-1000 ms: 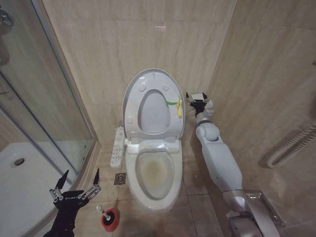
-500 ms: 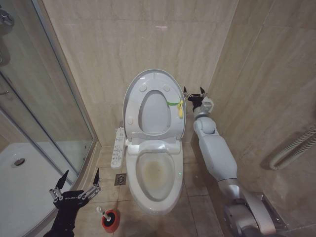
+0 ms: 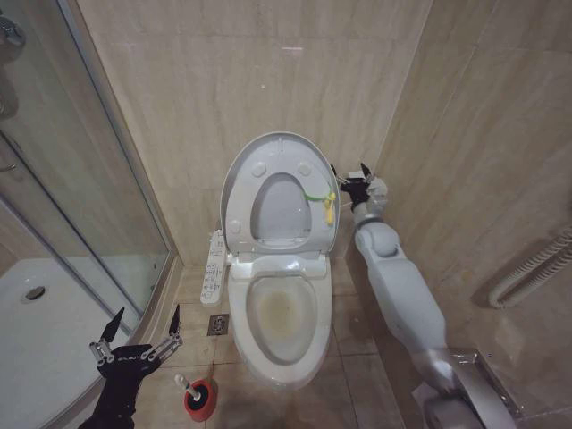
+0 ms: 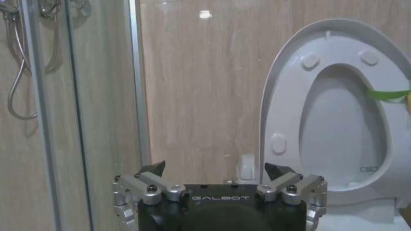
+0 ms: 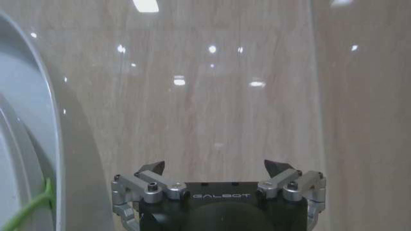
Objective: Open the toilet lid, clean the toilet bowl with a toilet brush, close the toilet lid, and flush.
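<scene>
- my right gripper (image 3: 354, 181), fingers apart, sits just beside the raised toilet lid (image 3: 277, 192); a nudge could tip it shut.
- my left gripper (image 3: 138, 335), fingers apart, hovers near the toilet brush (image 3: 189, 389); a clumsy grab might topple it.

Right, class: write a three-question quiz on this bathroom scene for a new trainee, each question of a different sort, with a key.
1. True or false: the toilet lid stands raised, tipped clear of the wall.
2. Where does the toilet brush sit?
A. in the toilet bowl
B. in its red holder on the floor
C. in the left gripper
3. Fill in: the right gripper, jaws open, sits beside the lid's edge with the yellow-green ____.

Key: 1 true; 2 B; 3 tag.
</scene>
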Robot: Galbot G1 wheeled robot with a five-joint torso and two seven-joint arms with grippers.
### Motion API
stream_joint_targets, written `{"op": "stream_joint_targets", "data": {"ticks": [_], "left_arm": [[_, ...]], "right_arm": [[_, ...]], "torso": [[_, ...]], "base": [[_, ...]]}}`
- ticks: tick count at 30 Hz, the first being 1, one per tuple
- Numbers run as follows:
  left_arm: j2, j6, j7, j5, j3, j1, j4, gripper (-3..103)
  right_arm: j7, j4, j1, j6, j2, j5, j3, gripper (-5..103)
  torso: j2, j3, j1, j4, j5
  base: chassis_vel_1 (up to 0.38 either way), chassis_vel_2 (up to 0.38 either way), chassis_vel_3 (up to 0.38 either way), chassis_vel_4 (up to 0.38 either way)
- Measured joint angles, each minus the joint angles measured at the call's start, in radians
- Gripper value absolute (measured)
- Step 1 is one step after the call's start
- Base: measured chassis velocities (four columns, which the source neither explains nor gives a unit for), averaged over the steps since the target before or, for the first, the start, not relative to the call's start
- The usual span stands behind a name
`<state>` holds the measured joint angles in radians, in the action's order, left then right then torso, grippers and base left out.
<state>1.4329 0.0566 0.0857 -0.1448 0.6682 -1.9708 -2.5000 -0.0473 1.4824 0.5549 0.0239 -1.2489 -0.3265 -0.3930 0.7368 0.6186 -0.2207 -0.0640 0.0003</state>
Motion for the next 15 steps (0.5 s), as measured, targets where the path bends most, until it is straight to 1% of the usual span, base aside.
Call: {"op": "stream_joint_targets", "data": {"ticks": [1,2,3,4,6,7,8,10,11,12,13,15], "left_arm": [[0.000,0.000,0.000,0.000,0.000,0.000,0.000,100],[0.000,0.000,0.000,0.000,0.000,0.000,0.000,100],[0.000,0.000,0.000,0.000,0.000,0.000,0.000,100],[0.000,0.000,0.000,0.000,0.000,0.000,0.000,100],[0.000,0.000,0.000,0.000,0.000,0.000,0.000,100],[0.000,0.000,0.000,0.000,0.000,0.000,0.000,100],[0.000,0.000,0.000,0.000,0.000,0.000,0.000,100],[0.000,0.000,0.000,0.000,0.000,0.000,0.000,100],[0.000,0.000,0.000,0.000,0.000,0.000,0.000,100],[0.000,0.000,0.000,0.000,0.000,0.000,0.000,100],[0.000,0.000,0.000,0.000,0.000,0.000,0.000,100],[0.000,0.000,0.000,0.000,0.000,0.000,0.000,100]], "right_arm": [[-0.004,0.036,0.024,-0.011,0.018,-0.002,-0.008,100],[-0.013,0.101,0.068,-0.029,0.050,-0.006,-0.023,100],[-0.013,0.101,0.068,-0.029,0.050,-0.006,-0.023,100],[-0.024,0.168,0.119,-0.047,0.076,-0.015,-0.039,100],[-0.039,0.279,0.223,-0.077,0.109,-0.048,-0.066,100],[-0.039,0.279,0.223,-0.077,0.109,-0.048,-0.066,100],[-0.051,0.341,0.283,-0.089,0.121,-0.068,-0.081,100],[-0.067,0.379,0.323,-0.095,0.126,-0.080,-0.091,100],[-0.067,0.379,0.323,-0.095,0.126,-0.080,-0.091,100],[-0.079,0.383,0.328,-0.090,0.125,-0.083,-0.093,100],[-0.087,0.381,0.323,-0.086,0.123,-0.083,-0.092,100],[-0.093,0.379,0.317,-0.085,0.121,-0.083,-0.091,100]], "torso": [[0.000,0.000,0.000,0.0003,0.0001],[0.000,0.000,0.000,-0.0002,0.0000],[0.000,0.000,0.000,-0.0002,0.0000],[0.000,0.000,0.000,-0.0001,-0.0004],[0.000,0.000,0.000,-0.0008,0.0001],[0.000,0.000,0.000,-0.0008,0.0001],[0.000,0.000,0.000,-0.0005,0.0002],[0.000,0.000,0.000,-0.0007,-0.0002],[0.000,0.000,0.000,-0.0007,-0.0002],[0.000,0.000,0.000,0.0001,0.0000],[0.000,0.000,0.000,0.0003,0.0000],[0.000,0.000,0.000,0.0005,-0.0002]], "base": [[0.000,0.000,0.000,0.000],[0.000,0.000,0.000,0.000],[0.000,0.000,0.000,0.000],[0.000,0.000,0.000,0.000],[0.000,0.000,0.000,0.000],[0.000,0.000,0.000,0.000],[0.000,0.000,0.000,0.000],[0.000,0.000,0.000,0.000],[0.000,0.000,0.000,0.000],[0.000,0.000,0.000,0.000],[0.000,0.000,0.000,0.000],[0.000,0.000,0.000,0.000]]}}
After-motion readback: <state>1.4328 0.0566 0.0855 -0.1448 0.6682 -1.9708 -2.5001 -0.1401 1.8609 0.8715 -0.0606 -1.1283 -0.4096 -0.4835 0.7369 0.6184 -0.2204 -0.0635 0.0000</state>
